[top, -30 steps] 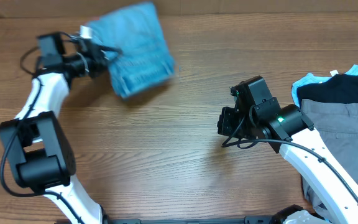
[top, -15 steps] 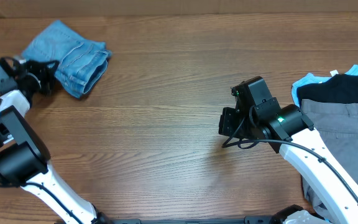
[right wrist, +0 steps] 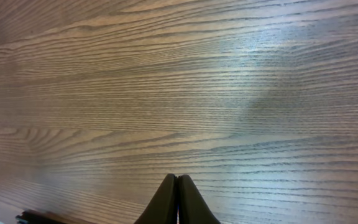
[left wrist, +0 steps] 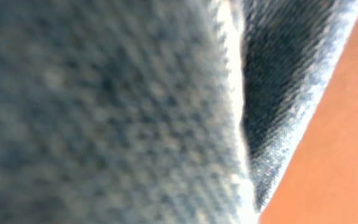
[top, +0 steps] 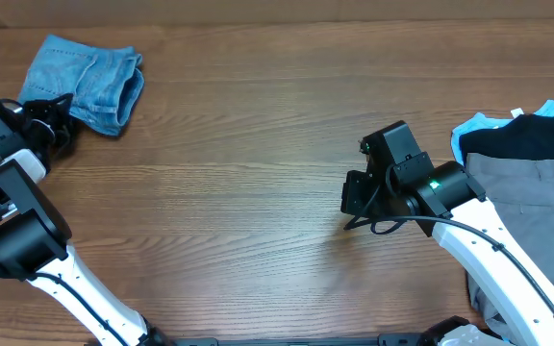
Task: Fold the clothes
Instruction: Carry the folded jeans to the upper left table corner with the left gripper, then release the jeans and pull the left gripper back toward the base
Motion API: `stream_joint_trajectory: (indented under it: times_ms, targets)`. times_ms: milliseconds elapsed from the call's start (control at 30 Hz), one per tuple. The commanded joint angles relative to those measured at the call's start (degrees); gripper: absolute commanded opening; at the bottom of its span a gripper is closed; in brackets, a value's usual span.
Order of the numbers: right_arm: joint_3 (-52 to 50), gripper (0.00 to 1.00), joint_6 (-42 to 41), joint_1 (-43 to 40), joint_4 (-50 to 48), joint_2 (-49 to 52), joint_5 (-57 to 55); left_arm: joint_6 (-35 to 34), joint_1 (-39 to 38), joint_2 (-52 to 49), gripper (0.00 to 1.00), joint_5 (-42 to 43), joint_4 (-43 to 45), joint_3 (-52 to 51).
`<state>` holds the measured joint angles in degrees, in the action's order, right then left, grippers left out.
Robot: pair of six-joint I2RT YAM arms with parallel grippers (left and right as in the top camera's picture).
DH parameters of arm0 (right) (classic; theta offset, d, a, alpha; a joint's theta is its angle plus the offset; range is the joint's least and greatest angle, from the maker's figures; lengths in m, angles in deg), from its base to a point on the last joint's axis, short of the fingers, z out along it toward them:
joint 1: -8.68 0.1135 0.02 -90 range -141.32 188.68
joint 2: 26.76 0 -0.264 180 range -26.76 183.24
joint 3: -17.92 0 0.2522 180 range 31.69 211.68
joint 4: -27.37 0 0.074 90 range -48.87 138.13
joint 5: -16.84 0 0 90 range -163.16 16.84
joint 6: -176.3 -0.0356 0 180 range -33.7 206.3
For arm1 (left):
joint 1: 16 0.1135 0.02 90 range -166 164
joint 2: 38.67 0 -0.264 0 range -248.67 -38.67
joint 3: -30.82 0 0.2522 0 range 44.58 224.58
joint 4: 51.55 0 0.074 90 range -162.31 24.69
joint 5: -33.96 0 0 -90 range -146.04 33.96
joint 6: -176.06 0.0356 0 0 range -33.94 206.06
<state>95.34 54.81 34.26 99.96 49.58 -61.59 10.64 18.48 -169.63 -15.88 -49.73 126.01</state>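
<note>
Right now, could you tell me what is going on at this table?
The jeans lie folded in a bundle at the far left corner of the table. The left gripper sits at their edge, and its camera shows mostly denim, so a grip cannot be confirmed. The right gripper is shut and empty over the wood at mid-table. At the right edge lie grey trousers and a black garment over turquoise cloth.
</note>
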Motion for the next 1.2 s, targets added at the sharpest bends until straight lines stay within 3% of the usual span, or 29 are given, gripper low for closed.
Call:
stream_joint_trajectory:
  times_ms: [0, 67, 100, 267, 367, 467, 500, 600, 833, 933, 1033, 1100, 1167]
  targets:
    - [0.9, 0.05, 0.2, -0.2, 0.1, -0.8, -0.7, -7.0, -1.1, 0.0, 0.09, 0.6, 1.4, 1.3]
    - [0.9, 0.05, 0.2, -0.2, 0.4, -0.8, -0.7, -7.5, -1.4, 0.0, 0.45, 2.1, 1.4, 1.3]
    - [0.9, 0.05, 0.2, -0.2, 0.6, -0.8, -0.7, -7.6, -1.4, 0.0, 1.00, 3.0, 1.4, 1.3]
    - [0.9, 0.04, 0.3, -0.2, 1.6, -0.8, -0.7, -7.0, -0.5, 0.2, 1.00, 9.1, 1.4, 1.3]
    - [0.9, 0.04, 0.2, -0.2, 1.6, -0.8, -0.7, -0.3, 0.3, 1.8, 1.00, 12.9, -1.2, 1.3]
    - [0.9, 0.04, 0.3, -0.2, 1.5, -0.8, -1.2, 8.8, 0.5, 5.0, 1.00, 13.4, -11.2, 1.3]
    - [0.9, 0.04, 0.2, -0.2, 1.4, -0.8, -1.3, 17.6, 0.5, 8.4, 1.00, 9.9, -21.8, 1.3]
    - [0.9, 0.04, 0.2, -0.2, 1.4, -0.8, -1.3, 30.5, -0.1, 15.0, 1.00, 3.0, -37.1, 1.3]
    - [1.7, 0.04, 1.5, -0.2, 1.0, -1.6, -3.8, 56.8, -4.6, 37.4, 1.00, -7.9, -60.3, 1.5]
    - [3.8, 0.04, 1.5, -0.2, 1.1, -3.0, -8.2, 64.2, -9.2, 46.2, 1.00, -13.6, -67.5, 2.1]
    - [7.9, 0.09, 1.6, -0.2, 1.2, -6.0, -10.7, 69.4, -18.9, 56.1, 1.00, -21.0, -74.8, 2.1]
    - [10.6, 0.16, 2.8, -0.2, 1.2, -8.1, -10.7, 69.4, -25.5, 60.8, 1.00, -25.4, -78.3, 2.1]
    - [13.7, 0.30, 5.0, -0.2, 1.4, -10.6, -10.7, 68.3, -33.0, 65.5, 1.00, -30.8, -82.1, 2.1]
